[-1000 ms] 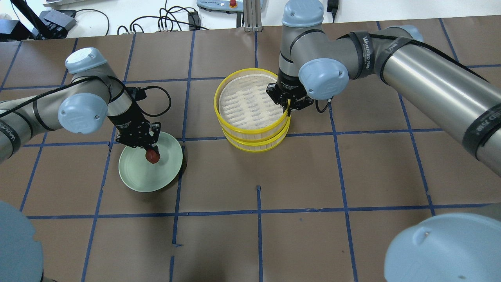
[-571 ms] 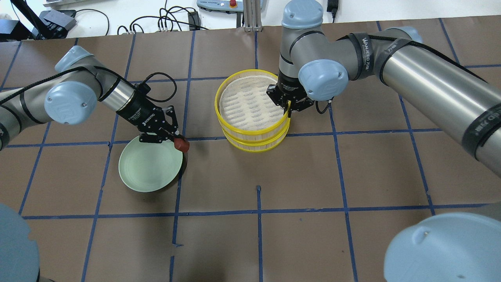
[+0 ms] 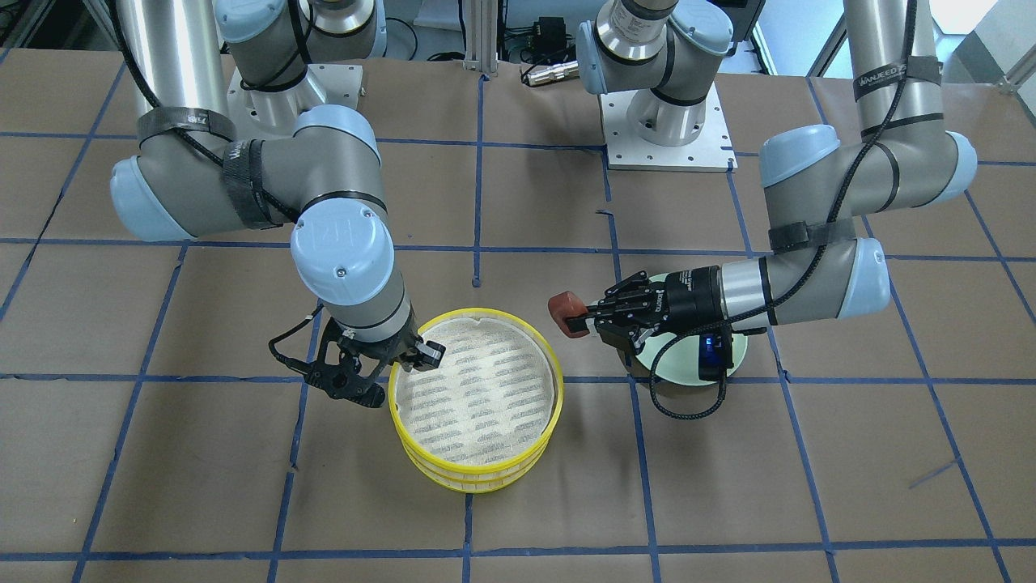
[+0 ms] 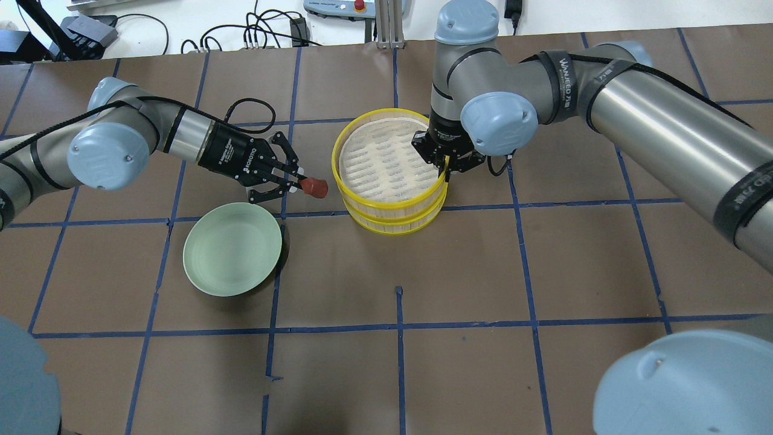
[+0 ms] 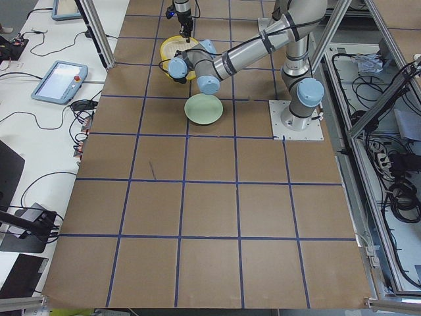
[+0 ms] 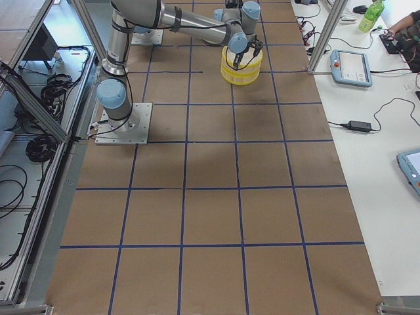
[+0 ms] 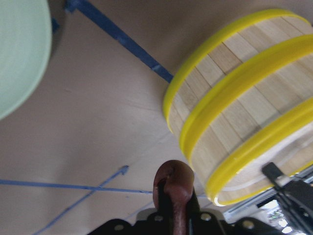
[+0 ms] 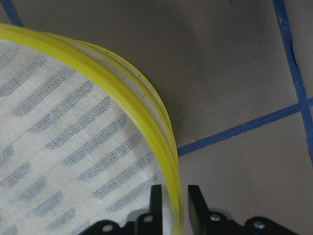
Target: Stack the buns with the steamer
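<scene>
Beside the steamer (image 4: 389, 212), a brown bun (image 4: 316, 188) is pinched by the left gripper (image 4: 304, 183); the steamer's rim is between the right gripper's open fingers.

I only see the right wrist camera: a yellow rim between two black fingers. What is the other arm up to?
Observer: The left gripper holds a reddish-brown bun in the air, just beside the steamer.
Visitor: Is the steamer one piece?
Observer: No, it is two trays, stacked one on the other.
Visitor: Anything else around?
Observer: A pale green plate, empty, on the left gripper's side.
</scene>
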Robot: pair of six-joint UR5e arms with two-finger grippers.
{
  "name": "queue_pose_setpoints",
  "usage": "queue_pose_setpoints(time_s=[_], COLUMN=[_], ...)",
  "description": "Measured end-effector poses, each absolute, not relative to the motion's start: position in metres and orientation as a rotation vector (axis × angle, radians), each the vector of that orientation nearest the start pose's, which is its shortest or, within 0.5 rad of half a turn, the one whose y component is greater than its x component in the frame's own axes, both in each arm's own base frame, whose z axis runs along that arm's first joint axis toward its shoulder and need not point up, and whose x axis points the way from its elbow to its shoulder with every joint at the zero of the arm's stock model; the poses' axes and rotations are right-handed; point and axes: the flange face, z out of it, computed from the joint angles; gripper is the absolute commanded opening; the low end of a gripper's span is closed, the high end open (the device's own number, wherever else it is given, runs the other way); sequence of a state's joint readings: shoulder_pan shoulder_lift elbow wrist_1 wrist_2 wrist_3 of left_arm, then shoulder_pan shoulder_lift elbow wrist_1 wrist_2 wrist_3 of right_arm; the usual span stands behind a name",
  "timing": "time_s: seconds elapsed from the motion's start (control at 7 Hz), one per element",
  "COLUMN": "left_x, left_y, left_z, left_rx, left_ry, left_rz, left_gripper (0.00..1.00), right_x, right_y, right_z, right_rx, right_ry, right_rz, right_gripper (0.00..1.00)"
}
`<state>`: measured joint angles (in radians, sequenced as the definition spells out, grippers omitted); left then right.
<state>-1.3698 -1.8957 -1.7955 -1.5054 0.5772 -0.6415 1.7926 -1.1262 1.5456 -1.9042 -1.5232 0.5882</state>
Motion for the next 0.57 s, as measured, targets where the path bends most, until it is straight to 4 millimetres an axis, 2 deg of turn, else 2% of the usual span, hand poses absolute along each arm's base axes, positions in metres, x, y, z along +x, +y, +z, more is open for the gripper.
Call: queue_pose_setpoints(time_s=[0.14,0.29,0.43,0.57], left_x=[-0.121,-0.141,-0.157,-0.165], left_y=[-0.576,-0.586,-0.593,-0.596], left_z=[0.277,0.285,0.286,0.285], left_rx=[1.200,1.227,1.234,1.227], left_ry=[-1.715,-1.645,-1.624,-1.630], left_rz=[-0.820,-0.857,-0.875,-0.870], left_gripper=[0.20,0.25,0.32,0.62], right_x=[0.272,0.266,0.249,0.217], right_y=[-0.587,-0.589,-0.592,-0.591], right_z=[0.281,0.289,0.308,0.341], right_rx=[0.572,0.545,0.476,0.391], right_ry=[3.075,3.075,3.076,3.079], right_rz=[0.149,0.131,0.096,0.060], right_gripper=[0.94,0.94,0.94,0.94])
